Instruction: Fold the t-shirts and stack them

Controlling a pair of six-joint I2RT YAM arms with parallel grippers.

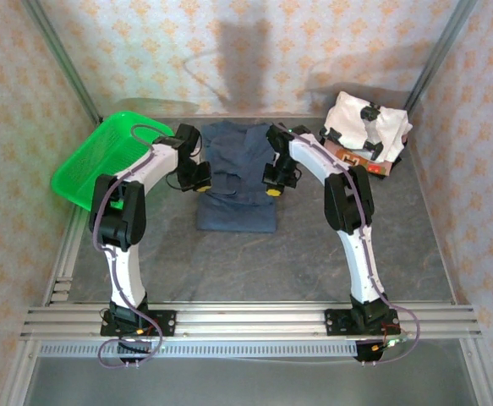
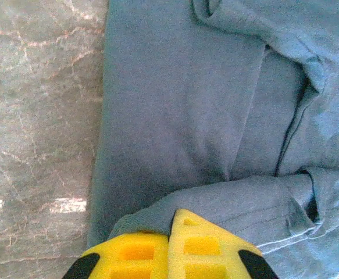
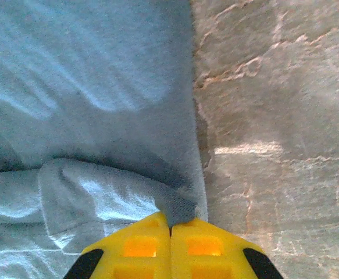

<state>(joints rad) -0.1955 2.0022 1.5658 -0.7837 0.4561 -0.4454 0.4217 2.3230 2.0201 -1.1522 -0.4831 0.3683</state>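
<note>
So the slate-blue t-shirt [image 1: 233, 182] is lying flat on the grey marbled bench [image 1: 305, 254], and I'll place everything else relative to it.

The left arm [image 1: 132, 203] reaches in to the shirt's left edge, about halfway along. Its jaws are pressed together on a bunched-up fold of the blue cloth. In the left wrist view the yellow pads [image 2: 134, 253] meet with the fabric [image 2: 181, 104] puckered right at their tips, and a sleeve lies folded in over the shirt's body.

The right arm [image 1: 347, 203] does the mirror thing on the shirt's right edge. Its jaws are also together, nipping a fold. The right wrist view shows the pads [image 3: 204, 247] closed with the cloth edge [image 3: 88, 87] caught between them and bare bench just beside it.

Left of the shirt, touching the far-left corner of the frame, sits a green mesh basket [image 1: 102, 156], tilted up on one side.

Right of the shirt and a bit farther back is a white t-shirt with black patches [image 1: 360, 123], heaped on top of a brown/orange printed one [image 1: 373, 167]. Both are well apart from the blue shirt.
</note>
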